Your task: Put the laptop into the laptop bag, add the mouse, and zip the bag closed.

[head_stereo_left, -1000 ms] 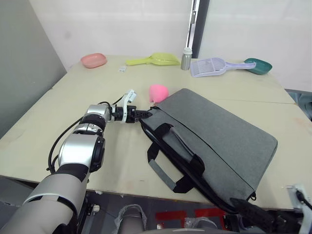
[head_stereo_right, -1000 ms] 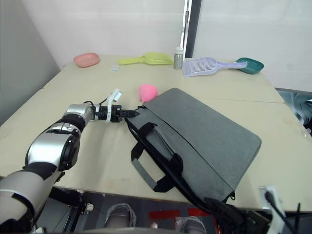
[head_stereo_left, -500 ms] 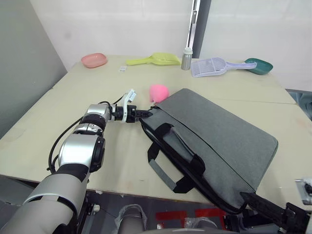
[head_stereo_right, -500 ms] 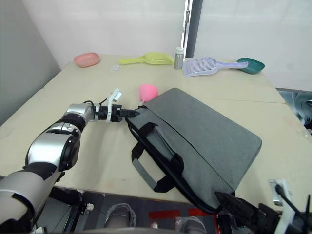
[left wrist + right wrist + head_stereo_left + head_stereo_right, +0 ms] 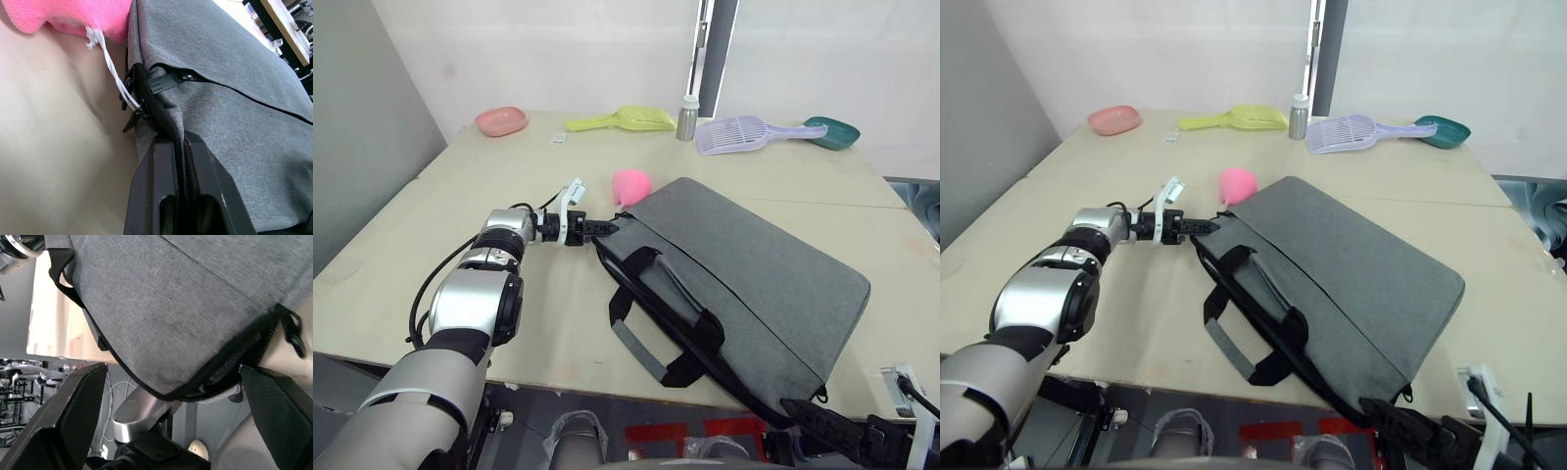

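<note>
nothing on the table has moved since a moment ago, and our left gripper has stayed put, but our right gripper has shifted a little under the near corner of the laptop bag.

we use the laptop bag as our landmark. it is grey with black edges and lies flat on the table, with its near corner hanging over the table's front edge. its black strap handles lie on its left side, toward us.

our left gripper is at the bag's far left corner. its two black fingers are pinched tight on the bag's black edging, right beside the zipper pull. a white string runs from that corner up to the pink plush toy, which sits touching the bag's far left edge.

our right gripper is at the bag's near corner, low by the table's front edge. its fingers are spread wide apart, one on each side of that corner, and they hold nothing. the zipper there looks a bit open.

well beyond the bag, along the far side of the table, we see a pink dish, a yellow scoop, a small metal bottle, a pale purple scoop and a teal bowl.
</note>
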### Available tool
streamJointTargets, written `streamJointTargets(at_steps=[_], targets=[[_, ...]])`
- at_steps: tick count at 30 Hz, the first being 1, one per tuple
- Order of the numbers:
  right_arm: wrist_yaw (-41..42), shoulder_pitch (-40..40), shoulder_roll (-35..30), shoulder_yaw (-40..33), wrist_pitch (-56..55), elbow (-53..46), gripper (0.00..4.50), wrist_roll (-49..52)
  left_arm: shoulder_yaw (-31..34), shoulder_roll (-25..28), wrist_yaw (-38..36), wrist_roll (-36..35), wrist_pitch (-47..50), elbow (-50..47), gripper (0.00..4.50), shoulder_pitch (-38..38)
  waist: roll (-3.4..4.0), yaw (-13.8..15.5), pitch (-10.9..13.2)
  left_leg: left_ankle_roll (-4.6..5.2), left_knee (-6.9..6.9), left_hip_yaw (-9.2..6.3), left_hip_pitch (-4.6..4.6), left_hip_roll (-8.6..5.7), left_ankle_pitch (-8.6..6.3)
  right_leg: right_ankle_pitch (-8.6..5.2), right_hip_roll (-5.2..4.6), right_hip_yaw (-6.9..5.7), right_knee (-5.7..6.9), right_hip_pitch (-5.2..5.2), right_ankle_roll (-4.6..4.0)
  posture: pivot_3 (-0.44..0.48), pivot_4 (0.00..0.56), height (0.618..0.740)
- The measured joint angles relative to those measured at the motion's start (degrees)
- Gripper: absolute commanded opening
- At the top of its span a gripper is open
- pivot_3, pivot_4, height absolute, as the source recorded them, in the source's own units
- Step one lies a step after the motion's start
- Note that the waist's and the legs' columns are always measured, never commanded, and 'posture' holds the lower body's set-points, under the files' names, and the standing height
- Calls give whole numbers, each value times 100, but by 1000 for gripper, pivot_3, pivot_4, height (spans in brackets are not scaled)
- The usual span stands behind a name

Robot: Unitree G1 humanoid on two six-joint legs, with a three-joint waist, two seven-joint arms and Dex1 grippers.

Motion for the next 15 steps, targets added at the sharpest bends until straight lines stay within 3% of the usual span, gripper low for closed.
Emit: streamJointTargets(at_steps=[11,12,15], targets=[[-353,-497,144,204,10,239,279,-107,-4,110,9,-44,15,-110,0,0,0,-3,0,0,1,0,-1,0,0,1,0,1,0,0,-1,0,150,740],[-315,-506,128,161,10,242,37,-101,-21,115,-19,-44,26,-153,0,1,0,-3,1,0,1,1,0,0,0,1,0,1,0,0,-1,0,150,740],[-234,-565,6,98,52,280,37,-97,-73,162,-160,-41,51,-247,0,20,0,-7,1,0,2,2,-1,0,0,1,0,2,0,0,-1,0,150,740]])
